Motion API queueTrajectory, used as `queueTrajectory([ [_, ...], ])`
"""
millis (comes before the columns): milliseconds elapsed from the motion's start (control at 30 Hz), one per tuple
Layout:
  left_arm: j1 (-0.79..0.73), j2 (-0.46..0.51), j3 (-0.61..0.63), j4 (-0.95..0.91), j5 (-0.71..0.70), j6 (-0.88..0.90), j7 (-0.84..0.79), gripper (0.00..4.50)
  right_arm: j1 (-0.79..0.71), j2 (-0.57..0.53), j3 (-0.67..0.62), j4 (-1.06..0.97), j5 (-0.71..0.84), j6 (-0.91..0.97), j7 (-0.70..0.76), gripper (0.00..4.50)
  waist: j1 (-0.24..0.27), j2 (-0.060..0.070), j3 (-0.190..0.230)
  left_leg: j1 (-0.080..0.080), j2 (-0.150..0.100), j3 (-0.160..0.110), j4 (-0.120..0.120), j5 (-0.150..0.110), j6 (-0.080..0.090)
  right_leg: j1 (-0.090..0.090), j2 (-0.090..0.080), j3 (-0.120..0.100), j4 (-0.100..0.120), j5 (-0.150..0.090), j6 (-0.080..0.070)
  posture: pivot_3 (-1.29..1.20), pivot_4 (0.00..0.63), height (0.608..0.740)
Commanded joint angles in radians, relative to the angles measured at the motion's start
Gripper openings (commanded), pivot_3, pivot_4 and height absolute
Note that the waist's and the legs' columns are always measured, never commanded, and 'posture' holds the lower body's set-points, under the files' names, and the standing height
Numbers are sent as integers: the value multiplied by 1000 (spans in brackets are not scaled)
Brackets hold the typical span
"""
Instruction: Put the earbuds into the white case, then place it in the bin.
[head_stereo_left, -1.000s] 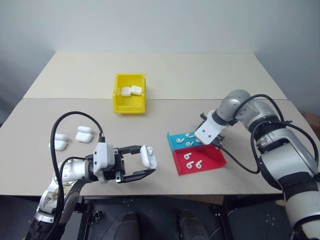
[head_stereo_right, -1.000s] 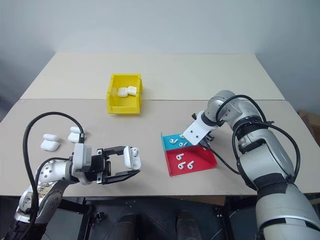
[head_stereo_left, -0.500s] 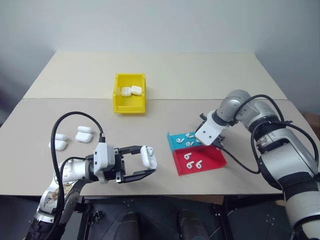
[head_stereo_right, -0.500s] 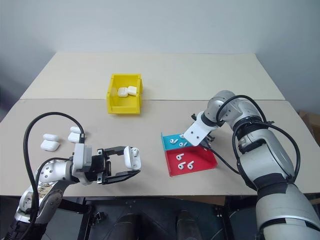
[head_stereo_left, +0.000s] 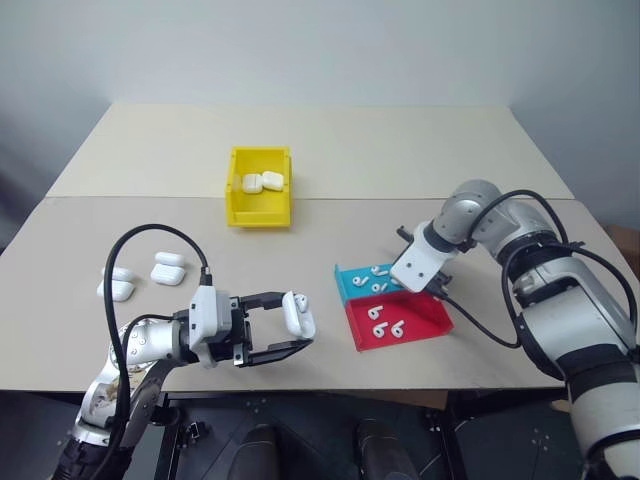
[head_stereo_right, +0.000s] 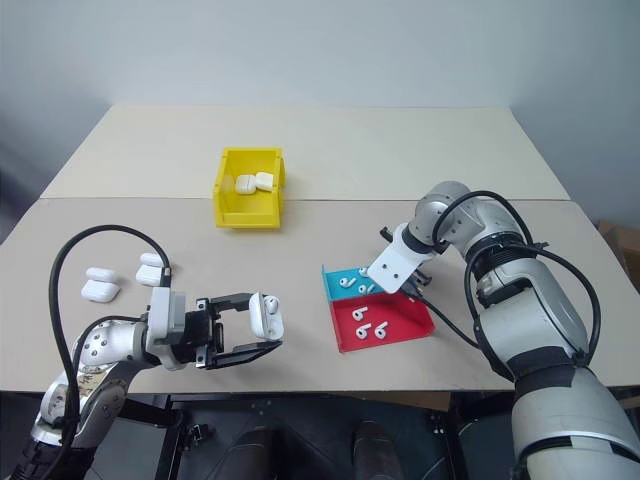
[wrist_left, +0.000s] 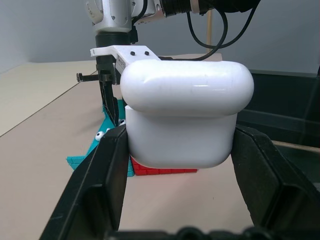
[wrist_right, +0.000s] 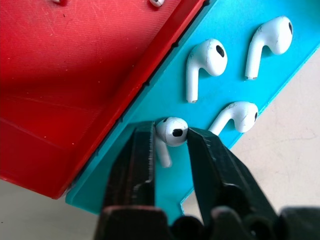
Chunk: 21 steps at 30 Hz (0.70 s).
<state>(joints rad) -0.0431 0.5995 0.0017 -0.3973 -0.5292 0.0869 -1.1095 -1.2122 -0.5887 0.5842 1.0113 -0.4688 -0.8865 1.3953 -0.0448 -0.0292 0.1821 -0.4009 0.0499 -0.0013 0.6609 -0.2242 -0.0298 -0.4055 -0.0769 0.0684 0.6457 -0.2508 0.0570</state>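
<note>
Inside, bin (head_stereo_left: 260, 199) holds 2 cases (head_stereo_left: 262, 182).

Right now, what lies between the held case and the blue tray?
Bare tabletop only, in the left eye view, between the white case in the left hand and the blue tray.

We see our left gripper (head_stereo_right: 262, 331) holding a white case (head_stereo_right: 264, 315) above the table's (head_stereo_right: 400, 160) near edge, our right gripper (head_stereo_right: 388, 285) down over the blue tray (head_stereo_right: 336, 283) beside the red tray (head_stereo_right: 400, 320), the yellow bin (head_stereo_right: 248, 200) farther back
</note>
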Motion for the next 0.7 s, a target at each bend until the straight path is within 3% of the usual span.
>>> queueTrajectory([
  [33, -13, 1, 4, -25, -3, -20, 3, 2767, -7, -14, 0, -11, 0, -6, -2, 767, 0, 0, 0, 0, 0, 0, 0, 0, 0, 0, 0, 0, 0, 0, 0, 0, 150, 740],
  [233, -14, -2, 5, -24, -2, -23, 4, 2767, -7, -14, -10, -18, 13, 12, 5, 767, 0, 0, 0, 0, 0, 0, 0, 0, 0, 0, 0, 0, 0, 0, 0, 0, 150, 740],
  [400, -37, -19, 14, -31, -26, -17, 16, 2767, 8, -41, -108, -116, 204, 163, 159, 767, 1, 1, 0, 0, 0, 0, 0, 0, 0, 0, 0, 0, 0, 0, 0, 0, 150, 740],
  [567, -72, -37, 11, -34, -55, -14, 14, 2767, 93, -163, -260, -450, 485, 558, 219, 767, 10, 2, 2, -2, 0, -1, 0, 0, 0, 0, 0, 0, 0, 0, 0, 0, 150, 740],
  [700, -116, -71, -3, -14, -69, -13, 12, 2767, 246, -255, -460, -811, 717, 944, 110, 767, 24, 2, 2, -2, 0, -1, 0, 0, 0, 0, 0, -1, -1, 0, 0, 0, 150, 740],
])
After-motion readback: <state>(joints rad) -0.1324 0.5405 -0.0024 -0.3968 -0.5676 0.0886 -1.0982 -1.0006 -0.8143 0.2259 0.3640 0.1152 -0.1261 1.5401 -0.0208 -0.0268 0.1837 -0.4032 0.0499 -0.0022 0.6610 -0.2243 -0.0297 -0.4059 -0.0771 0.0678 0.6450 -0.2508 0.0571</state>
